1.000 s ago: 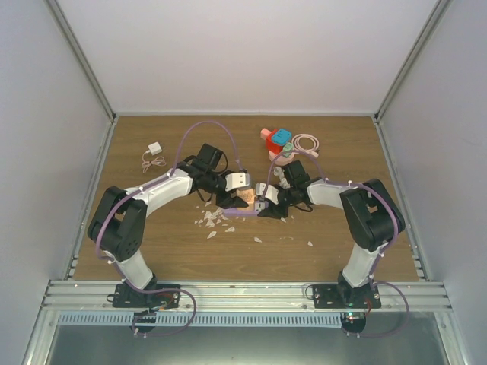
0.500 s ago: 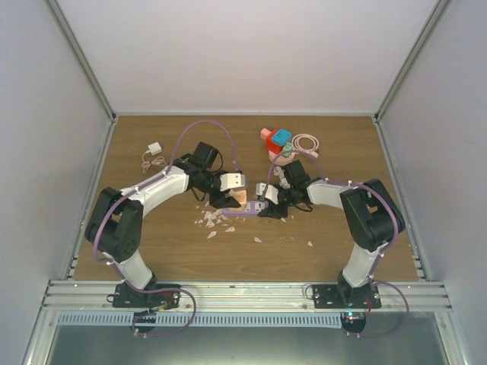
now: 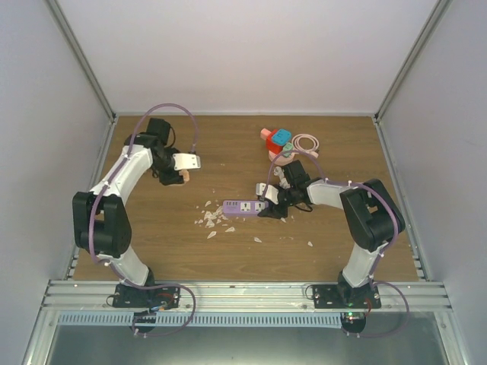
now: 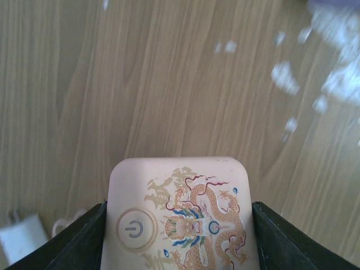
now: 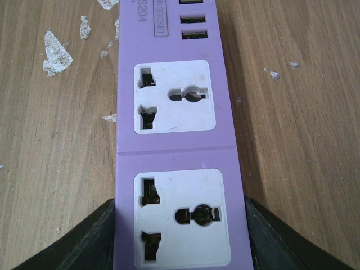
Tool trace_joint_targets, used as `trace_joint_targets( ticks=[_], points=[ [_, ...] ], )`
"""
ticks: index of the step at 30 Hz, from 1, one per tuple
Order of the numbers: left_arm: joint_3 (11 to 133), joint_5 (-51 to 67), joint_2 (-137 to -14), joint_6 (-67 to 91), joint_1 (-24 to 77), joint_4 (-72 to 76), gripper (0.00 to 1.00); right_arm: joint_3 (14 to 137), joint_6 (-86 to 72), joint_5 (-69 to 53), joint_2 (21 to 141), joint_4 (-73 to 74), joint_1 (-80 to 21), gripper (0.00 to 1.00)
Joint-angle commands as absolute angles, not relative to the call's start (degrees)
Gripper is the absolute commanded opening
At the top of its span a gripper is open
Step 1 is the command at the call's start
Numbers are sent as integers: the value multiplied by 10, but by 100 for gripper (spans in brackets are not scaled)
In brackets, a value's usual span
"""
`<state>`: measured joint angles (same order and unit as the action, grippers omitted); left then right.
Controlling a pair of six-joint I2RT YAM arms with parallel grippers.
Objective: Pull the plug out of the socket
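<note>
Wooden tabletop (image 3: pixel 152 228): right pincer (image 3: pixel 264 204) is clamping purple plastic socket strip (image 3: pixel 243 207) steady; left pincer (image 3: pixel 181 173) is gripping pink dragon-printed plug (image 4: pixel 180 216), unplugged.

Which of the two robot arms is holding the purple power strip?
The right gripper. It clamps the end of the purple power strip at mid-table, while the left gripper sits far off to the left holding a pink plug.

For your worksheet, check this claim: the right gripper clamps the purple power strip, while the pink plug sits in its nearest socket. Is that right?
One part is wrong. The power strip's sockets are empty in the right wrist view; the pink plug is in the left gripper, as the left wrist view shows. The right gripper does clamp the strip.
</note>
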<state>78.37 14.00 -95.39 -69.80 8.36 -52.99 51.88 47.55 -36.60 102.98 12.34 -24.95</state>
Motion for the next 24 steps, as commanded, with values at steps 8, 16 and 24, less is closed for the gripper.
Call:
trace_joint_targets(
  ticks=[8, 16, 24],
  points=[
    [824, -96, -1000, -818, 14, -547, 23, 515, 472, -324, 1047, 142, -244, 27],
    [765, -249, -1028, -885, 4, -434, 24, 512, 471, -323, 1045, 140, -244, 27],
    [739, -316, -1060, -916, 3, -388, 26, 514, 471, -323, 1046, 141, -244, 27]
  ],
)
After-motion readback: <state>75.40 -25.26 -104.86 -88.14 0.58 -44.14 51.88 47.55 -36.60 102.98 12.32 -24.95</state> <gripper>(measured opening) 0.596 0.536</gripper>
